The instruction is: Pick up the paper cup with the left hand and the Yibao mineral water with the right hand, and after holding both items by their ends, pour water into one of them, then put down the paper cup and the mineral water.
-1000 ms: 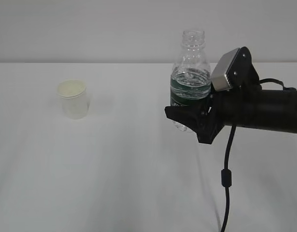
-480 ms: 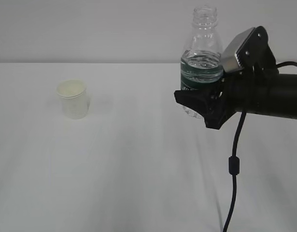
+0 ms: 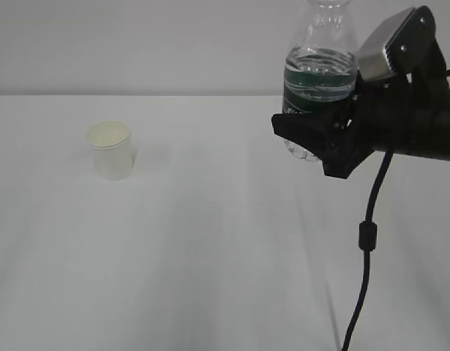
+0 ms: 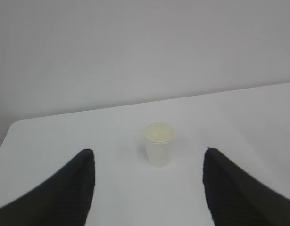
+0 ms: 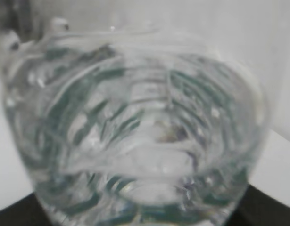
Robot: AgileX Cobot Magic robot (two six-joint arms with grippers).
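Note:
The white paper cup (image 3: 111, 149) stands upright on the white table at the left, untouched. In the left wrist view the same paper cup (image 4: 159, 143) sits some way ahead, centred between the two black fingers (image 4: 64, 188); my left gripper (image 4: 148, 188) is open and empty, and is out of the exterior view. My right gripper (image 3: 312, 142) is shut on the lower body of the Yibao mineral water (image 3: 320, 73), held upright well above the table, neck cut off by the top edge. The Yibao mineral water (image 5: 135, 132) fills the right wrist view.
The white table (image 3: 210, 256) spreads across the scene, with a pale wall behind. A black cable (image 3: 367, 234) hangs down from the right arm to the table's near right side.
My right gripper has lifted the bottle higher and a little to the right. The paper cup has not moved.

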